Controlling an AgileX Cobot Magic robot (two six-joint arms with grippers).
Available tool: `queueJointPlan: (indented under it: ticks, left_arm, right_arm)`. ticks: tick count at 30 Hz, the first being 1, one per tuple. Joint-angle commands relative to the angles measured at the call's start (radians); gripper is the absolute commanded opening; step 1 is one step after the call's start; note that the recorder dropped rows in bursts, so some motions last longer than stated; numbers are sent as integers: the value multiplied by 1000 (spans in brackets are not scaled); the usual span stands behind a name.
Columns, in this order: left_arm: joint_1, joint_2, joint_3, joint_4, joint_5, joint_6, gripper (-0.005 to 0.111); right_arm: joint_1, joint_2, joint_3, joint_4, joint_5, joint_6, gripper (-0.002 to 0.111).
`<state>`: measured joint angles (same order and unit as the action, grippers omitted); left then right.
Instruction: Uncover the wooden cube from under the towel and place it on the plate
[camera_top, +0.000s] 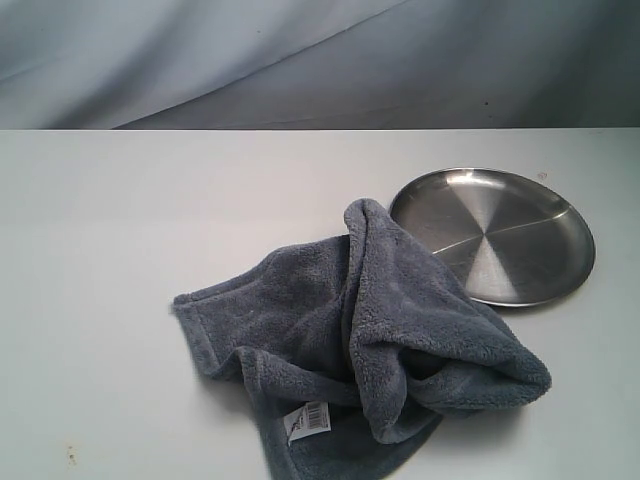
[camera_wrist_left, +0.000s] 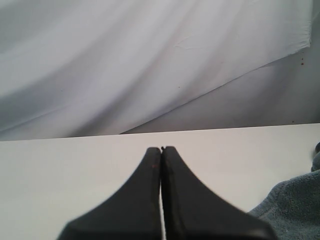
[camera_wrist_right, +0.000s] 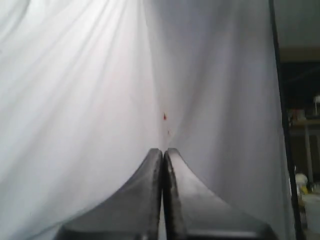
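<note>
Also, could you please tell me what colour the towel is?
The towel is blue-grey, clearest in the exterior view.

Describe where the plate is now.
In the exterior view, the plate sits right of centre on the table, its left rim overlapped by the towel.

A wrinkly pale sheet (camera_top: 300, 60) hangs at twelve o'clock behind a white table (camera_top: 90, 220). Tiny specks (camera_top: 70, 457) sit at seven o'clock.

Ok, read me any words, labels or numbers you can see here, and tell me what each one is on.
The white label on the towel: dark bar-like print, too small and blurred to read.
The plate: no writing visible.
Nothing else in any view carries text.
</note>
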<state>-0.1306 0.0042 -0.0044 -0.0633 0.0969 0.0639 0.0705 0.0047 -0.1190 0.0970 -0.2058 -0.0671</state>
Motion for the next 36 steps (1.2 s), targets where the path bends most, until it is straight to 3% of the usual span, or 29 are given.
queueJointPlan:
  ticks: [1, 4, 6, 14, 16, 23, 28, 33, 36]
  left_arm:
    - [2, -4, 4, -2, -13, -3, 0]
    - [2, -4, 4, -2, -13, -3, 0]
    - [2, -4, 4, -2, -13, -3, 0]
    - [2, -4, 4, -2, -13, -3, 0]
    - [2, -4, 4, -2, -13, -3, 0]
    - [2, -4, 4, -2, -13, -3, 0]
    - [2, -4, 4, -2, -13, -3, 0]
    - [2, -4, 4, -2, -13, -3, 0]
    - [2, -4, 4, -2, -13, -3, 0]
  right_arm:
    - [-1, -5, -147, -46, -30, -78, 0]
    - [-1, -5, -206, -48, 5, -78, 0]
    - [-1, -5, -236, -48, 142, -78, 0]
    - [0, -5, -362, -5, 924, -103, 0]
    - [11, -5, -368, 2, 1048, -103, 0]
    - [61, 108, -417, 70, 1159, -83, 0]
    - [61, 464, -547, 141, 1318, -83, 0]
    - [61, 730, -581, 224, 1356, -128, 0]
    - [143, 918, -595, 247, 1335, -175, 0]
